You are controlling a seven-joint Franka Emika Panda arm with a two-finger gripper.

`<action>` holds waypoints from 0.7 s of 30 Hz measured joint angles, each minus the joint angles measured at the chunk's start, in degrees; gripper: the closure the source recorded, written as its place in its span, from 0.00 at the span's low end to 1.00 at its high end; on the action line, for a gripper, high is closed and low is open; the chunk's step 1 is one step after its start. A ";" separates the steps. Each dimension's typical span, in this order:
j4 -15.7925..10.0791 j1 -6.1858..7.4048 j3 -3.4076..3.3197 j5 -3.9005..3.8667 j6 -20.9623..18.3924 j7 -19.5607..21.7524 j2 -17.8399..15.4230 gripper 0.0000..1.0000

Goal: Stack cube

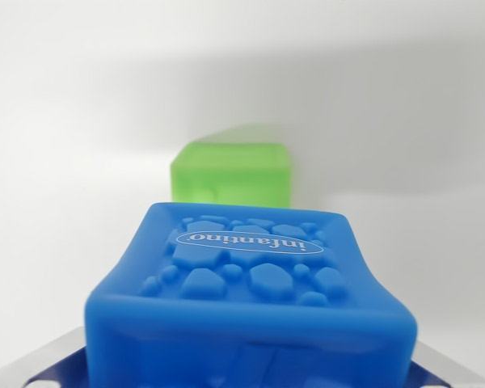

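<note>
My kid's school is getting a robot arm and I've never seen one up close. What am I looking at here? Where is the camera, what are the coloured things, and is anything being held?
This single picture comes from a small camera mounted on the robot arm's wrist, looking out past its hand. That is why everything looks so close.

The big blue cube fills the foreground. It is a soft-looking toy block with raised pebble shapes and the word "infantino" on the face you see. Grey metal parts of the hand show at the bottom corners, on either side of the block, so the hand seems to be gripping it, though the fingertips themselves are hidden.

Behind it sits a green cube, blurred, resting on a plain white surface. The two blocks are apart, not yet stacked.
</note>
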 joint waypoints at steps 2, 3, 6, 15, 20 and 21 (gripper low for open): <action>0.21 0.33 0.00 0.00 -0.12 0.35 0.08 1.00; 0.30 0.48 0.00 0.00 -0.15 0.49 0.13 1.00; 0.42 0.67 0.01 0.00 0.04 0.60 0.54 1.00; 0.61 0.65 -0.06 0.00 2.69 0.61 3.77 1.00; 0.76 0.65 -0.06 0.00 3.81 0.61 4.96 1.00; 0.77 0.65 -0.06 0.00 3.92 0.61 5.08 1.00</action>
